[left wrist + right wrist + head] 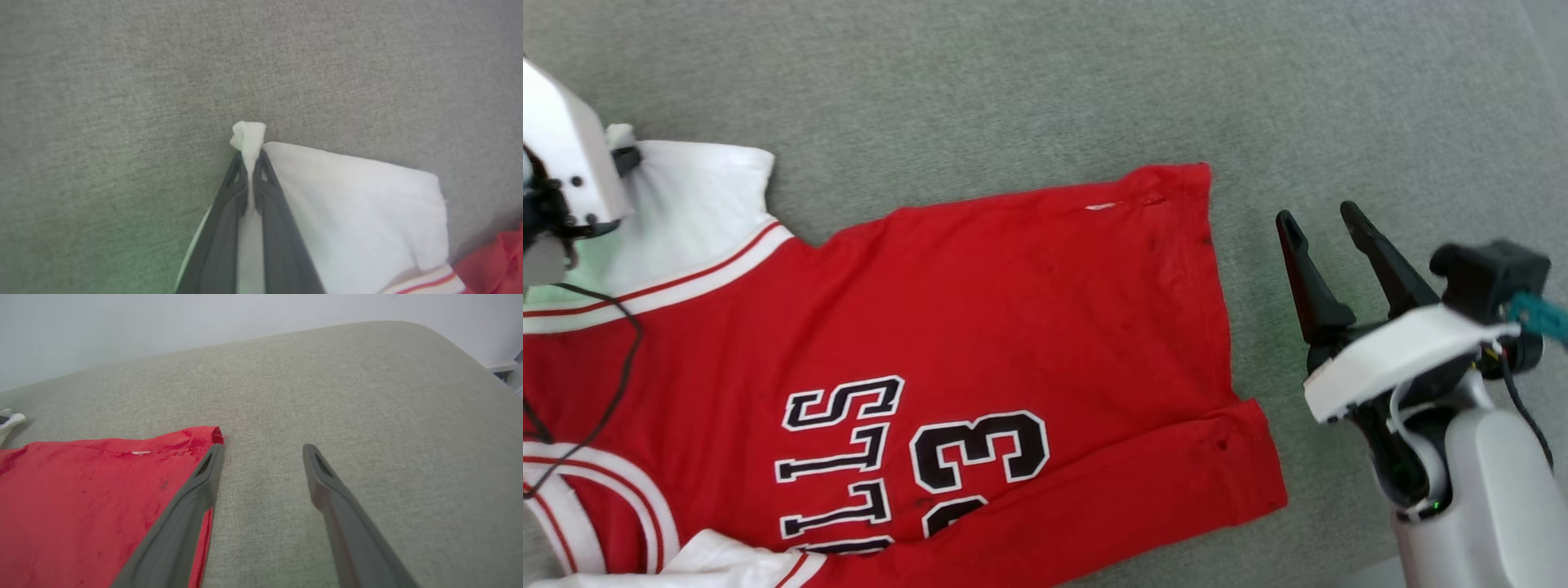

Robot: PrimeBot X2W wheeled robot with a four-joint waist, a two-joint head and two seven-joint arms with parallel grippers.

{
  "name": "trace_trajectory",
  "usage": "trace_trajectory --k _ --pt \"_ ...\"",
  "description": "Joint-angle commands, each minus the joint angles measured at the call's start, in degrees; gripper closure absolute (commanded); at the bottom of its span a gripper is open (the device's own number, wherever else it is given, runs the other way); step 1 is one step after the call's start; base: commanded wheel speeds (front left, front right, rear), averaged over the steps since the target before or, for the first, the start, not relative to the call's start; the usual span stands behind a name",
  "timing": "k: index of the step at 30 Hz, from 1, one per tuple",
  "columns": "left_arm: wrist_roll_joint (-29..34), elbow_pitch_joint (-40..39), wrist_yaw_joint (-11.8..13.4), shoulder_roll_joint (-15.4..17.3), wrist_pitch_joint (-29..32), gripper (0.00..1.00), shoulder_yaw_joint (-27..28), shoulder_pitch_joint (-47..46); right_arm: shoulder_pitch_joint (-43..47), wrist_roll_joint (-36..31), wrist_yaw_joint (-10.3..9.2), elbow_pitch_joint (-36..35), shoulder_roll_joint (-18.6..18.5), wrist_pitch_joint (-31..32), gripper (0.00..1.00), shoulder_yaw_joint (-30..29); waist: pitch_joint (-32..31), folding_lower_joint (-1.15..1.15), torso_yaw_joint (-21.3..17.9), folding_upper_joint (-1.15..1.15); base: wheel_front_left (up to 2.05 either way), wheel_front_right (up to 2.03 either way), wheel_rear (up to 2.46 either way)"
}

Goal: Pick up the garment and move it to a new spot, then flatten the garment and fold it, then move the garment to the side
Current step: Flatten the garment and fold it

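**Red garment flat on a grey fabric surface, left gripper pinching a sleeve, right gripper spread beside the hem**

At the far left, the left gripper has its two dark fingers pressed together on a small bunched tip of the white sleeve. A knot of pinched cloth pokes out past the fingertips. The sleeve lies on the surface and ends in red and white striped trim where it meets the red body.

To the right of it, the garment spreads across the middle of the surface. It lies sideways, with the neck end to the left and the hem to the right. Black letters with white outlines and the number 33 sit on the near part of the red front. A second white sleeve shows at the near left edge.

At the right, the right gripper sits just beyond the hem with its fingers well apart and nothing between them. In the head view it is clear of the cloth. Through the right wrist view, a pale wall stands behind the far edge of the surface
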Motion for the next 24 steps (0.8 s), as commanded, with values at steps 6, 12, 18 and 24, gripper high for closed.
trace_trajectory --k 6,12,18,24 --pt "1.1 -0.8 -0.9 -2.8 -3.0 1.00 -1.0 0.4 -5.4 4.6 -0.02 4.0 -2.9 13.1 0.00 -0.2 -3.2 0.00 3.9 0.00 0.00 0.00 0.00" --pt "1.7 -5.3 -2.4 -4.5 -6.4 1.00 -0.7 -1.7 -11.2 7.4 -0.01 8.3 -6.5 28.4 0.00 0.4 -4.7 0.00 8.4 0.00 0.00 0.00 0.00" --pt "2.5 -12.2 -2.5 -4.0 -8.4 1.00 -0.4 -1.9 -16.7 7.5 -0.02 12.7 -8.1 35.2 0.00 0.7 -3.0 0.00 12.1 0.00 0.00 0.00 0.00" --pt "2.5 -16.2 -1.7 -3.8 -9.2 1.00 -0.6 0.4 -20.1 7.9 -0.02 20.6 -8.0 39.3 0.00 2.0 -1.4 0.00 14.2 0.00 0.00 0.00 0.00"
